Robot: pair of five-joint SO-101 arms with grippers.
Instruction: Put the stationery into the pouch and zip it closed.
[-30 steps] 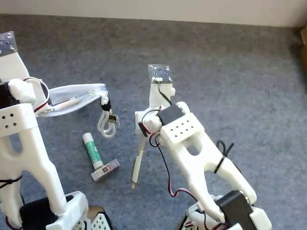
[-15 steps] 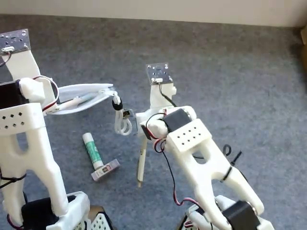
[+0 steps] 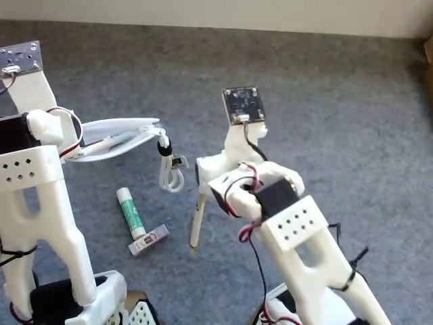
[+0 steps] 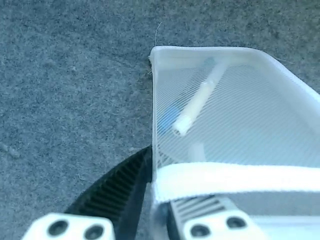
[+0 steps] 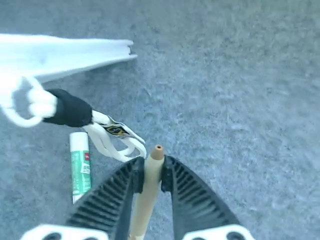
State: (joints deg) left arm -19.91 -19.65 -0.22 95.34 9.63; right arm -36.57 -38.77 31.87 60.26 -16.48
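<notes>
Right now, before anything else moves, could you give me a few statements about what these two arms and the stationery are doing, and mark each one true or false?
1. The right gripper is shut on a beige pen. True.
2. The glue stick is already inside the pouch. False: it lies on the grey carpet, outside the pouch.
3. The left gripper grips the pouch by its edge. True.
4. The pouch has nothing in it. False: a white pen shows through its mesh.
</notes>
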